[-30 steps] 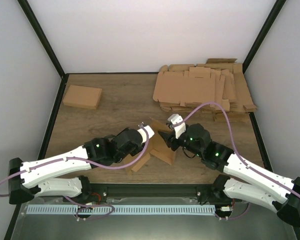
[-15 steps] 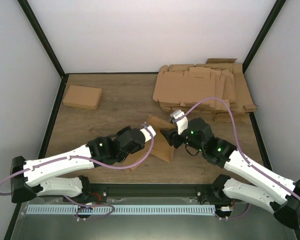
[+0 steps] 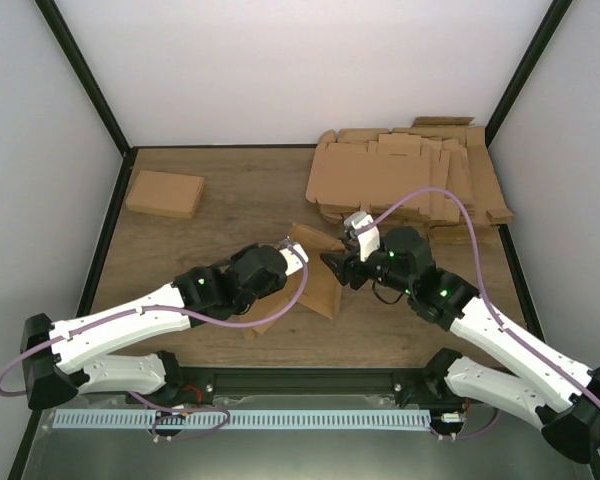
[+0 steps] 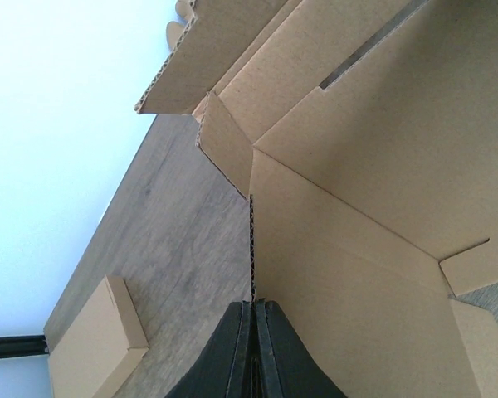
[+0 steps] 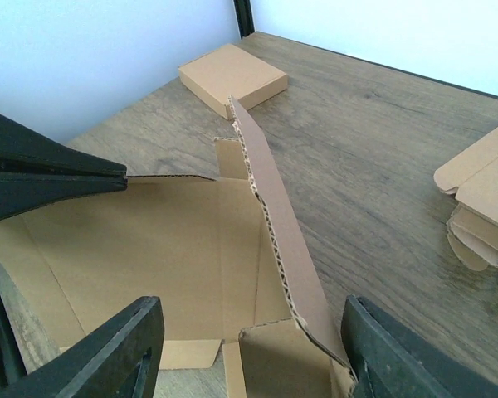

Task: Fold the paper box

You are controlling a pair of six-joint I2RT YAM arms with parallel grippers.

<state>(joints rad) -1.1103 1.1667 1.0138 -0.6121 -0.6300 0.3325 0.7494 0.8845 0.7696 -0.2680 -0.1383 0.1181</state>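
Now grip the paper box [image 3: 323,290] edge with the clamped left tool [image 4: 255,305]; fold inward the upright wall [image 5: 270,215] running lengthwise between the parted, empty right tool [image 5: 251,308].

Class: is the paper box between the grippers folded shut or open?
Open, partly folded: the paper box has raised walls, its inside bare and flaps unclosed.

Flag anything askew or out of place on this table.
The pile of flat cardboard sheets at the far right is untidy: sheets lie fanned and skewed, edges misaligned. Nothing looks spilled or torn.
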